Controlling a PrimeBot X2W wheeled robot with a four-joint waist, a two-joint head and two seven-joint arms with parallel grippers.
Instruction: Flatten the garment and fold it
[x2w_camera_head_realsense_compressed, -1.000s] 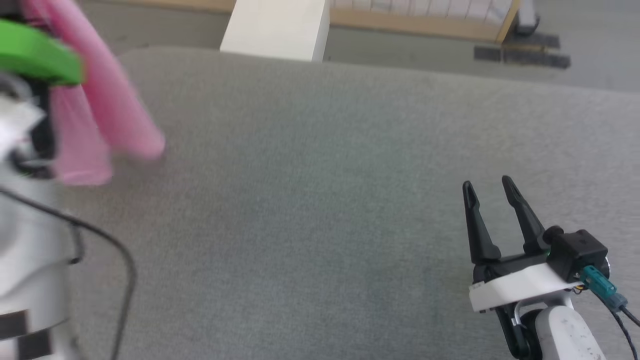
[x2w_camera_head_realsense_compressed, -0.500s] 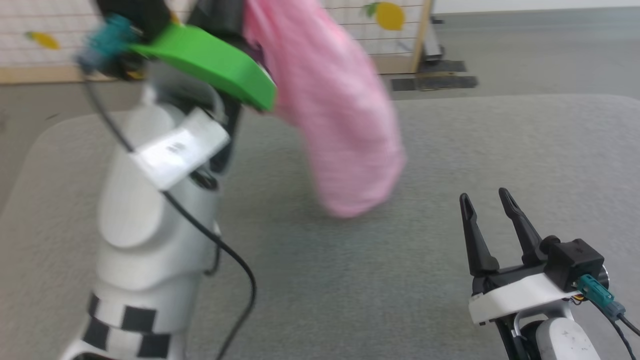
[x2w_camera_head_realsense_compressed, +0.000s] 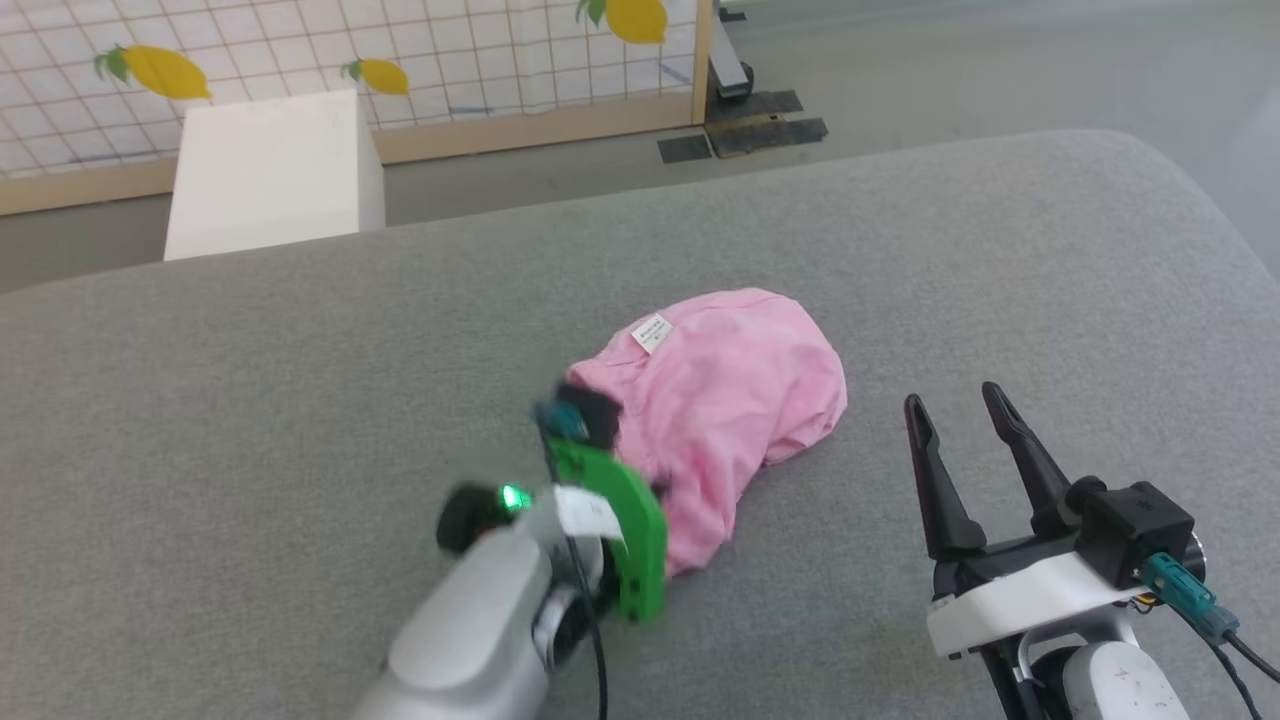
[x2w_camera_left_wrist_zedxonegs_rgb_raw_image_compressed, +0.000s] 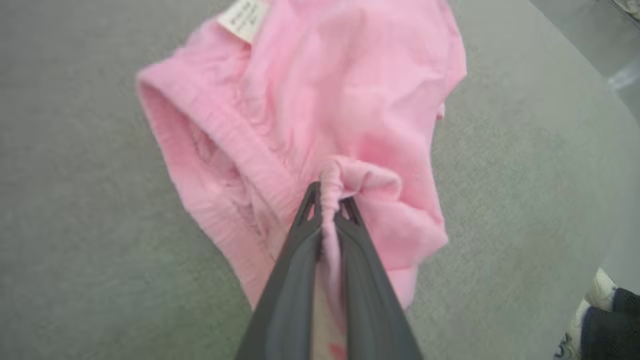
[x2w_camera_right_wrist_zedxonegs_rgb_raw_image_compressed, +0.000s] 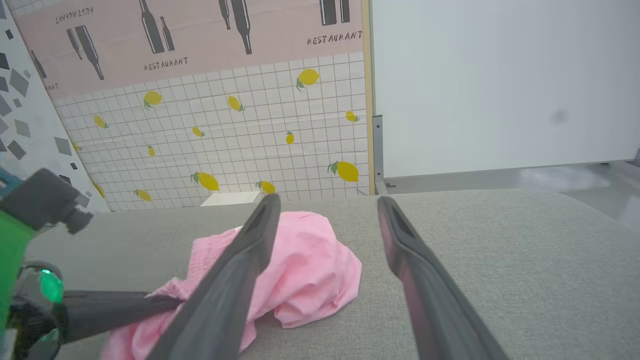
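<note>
The garment (x2w_camera_head_realsense_compressed: 735, 395) is a crumpled pink heap on the grey padded table (x2w_camera_head_realsense_compressed: 300, 400), its small white label (x2w_camera_head_realsense_compressed: 652, 333) facing up at the far side. In the left wrist view my left gripper (x2w_camera_left_wrist_zedxonegs_rgb_raw_image_compressed: 328, 199) is shut on a bunched fold of the garment (x2w_camera_left_wrist_zedxonegs_rgb_raw_image_compressed: 320, 100) by the gathered waistband. Its green wrist mount (x2w_camera_head_realsense_compressed: 615, 520) sits at the heap's near left edge. My right gripper (x2w_camera_head_realsense_compressed: 955, 400) stands open just right of the heap, nothing between its fingers. In the right wrist view the garment (x2w_camera_right_wrist_zedxonegs_rgb_raw_image_compressed: 305, 270) lies ahead and to the left.
A white box (x2w_camera_head_realsense_compressed: 270, 170) stands on the floor behind the table, in front of a lemon-patterned tiled panel (x2w_camera_head_realsense_compressed: 420, 40). The table's rounded corner (x2w_camera_head_realsense_compressed: 1180, 190) is at the far right. A shoe (x2w_camera_left_wrist_zedxonegs_rgb_raw_image_compressed: 597, 305) shows beside the table in the left wrist view.
The head camera has swung. The garment hung in the air from my raised left gripper; now it lies bunched on the table with the left gripper low and still shut on it. The right gripper shifted a little.
</note>
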